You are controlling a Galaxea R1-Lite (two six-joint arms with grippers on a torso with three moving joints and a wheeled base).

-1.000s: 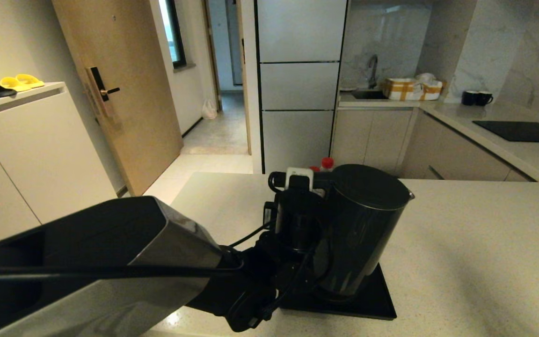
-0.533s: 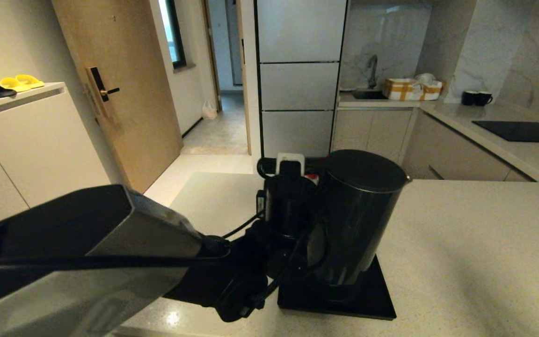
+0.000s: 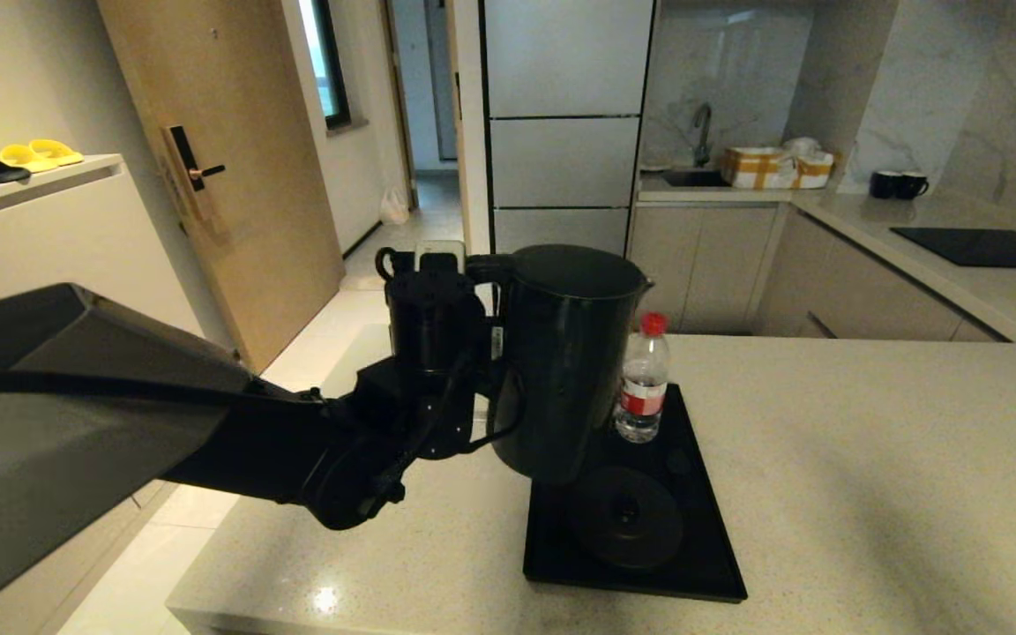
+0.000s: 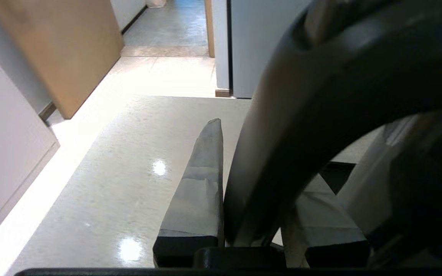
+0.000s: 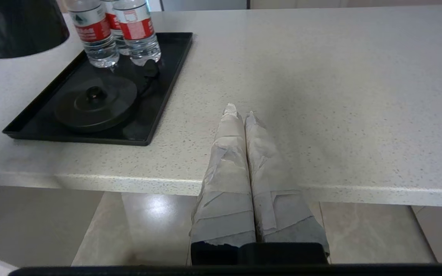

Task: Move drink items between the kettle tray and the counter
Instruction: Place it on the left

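Note:
My left gripper (image 3: 497, 351) is shut on the loop handle of the tall glossy black kettle (image 3: 565, 362) and holds it in the air above the tray's left edge. In the left wrist view the handle (image 4: 282, 126) fills the space between the taped fingers (image 4: 202, 191). The flat black tray (image 3: 711, 542) lies on the beige speckled counter (image 3: 870, 459), with its round base disc (image 3: 627, 516) bare. A red-capped water bottle (image 3: 642, 379) stands at the tray's far end. My right gripper (image 5: 240, 111) is shut and empty, parked at the counter's front edge, right of the tray (image 5: 155, 115).
The right wrist view shows two or three bottles (image 5: 94, 34) on the tray behind the disc (image 5: 96, 101) and the kettle's bottom (image 5: 17, 27). The counter's left edge (image 3: 332, 370) drops to the floor. A second worktop with a hob (image 3: 984, 247) lies at the back right.
The left gripper has lifted the kettle off the base disc and carried it up and to the left. The disc and a bottle behind it now show.

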